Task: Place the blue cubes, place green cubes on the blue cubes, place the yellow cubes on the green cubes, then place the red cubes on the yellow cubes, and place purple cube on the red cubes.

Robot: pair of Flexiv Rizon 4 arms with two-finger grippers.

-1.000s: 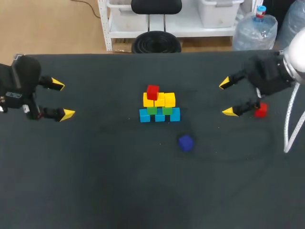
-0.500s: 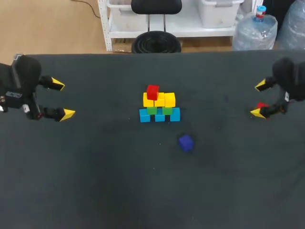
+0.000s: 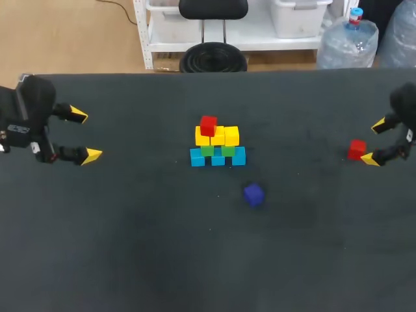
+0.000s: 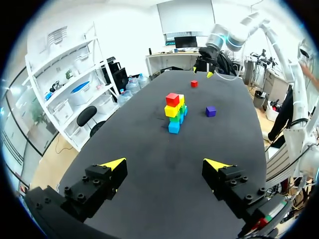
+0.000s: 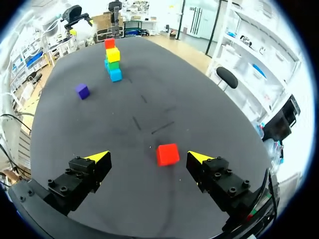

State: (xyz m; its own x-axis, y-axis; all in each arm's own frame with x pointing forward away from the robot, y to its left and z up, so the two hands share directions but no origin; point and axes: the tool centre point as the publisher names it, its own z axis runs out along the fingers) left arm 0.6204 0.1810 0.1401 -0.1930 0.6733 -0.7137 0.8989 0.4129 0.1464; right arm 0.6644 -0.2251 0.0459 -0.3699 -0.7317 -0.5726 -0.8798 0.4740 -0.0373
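Dark, matte tabletop (image 3: 130, 247) all round. The right gripper (image 3: 374, 142) has drawn back to the table's edge since a second ago, jaws wide apart, uncovering the loose red cube (image 3: 356, 149), which lies untouched just by its pointed yellow tips. The left gripper (image 3: 86, 135) hasn't budged, its jaws spread too. Mid-table stands the stepped pile of smooth, sharp-edged blocks: blue cubes (image 3: 218, 158), green cubes (image 3: 208, 151), yellow cubes (image 3: 231, 136), a top red cube (image 3: 208, 125). The purple cube (image 3: 253, 194) sits near it, apart.
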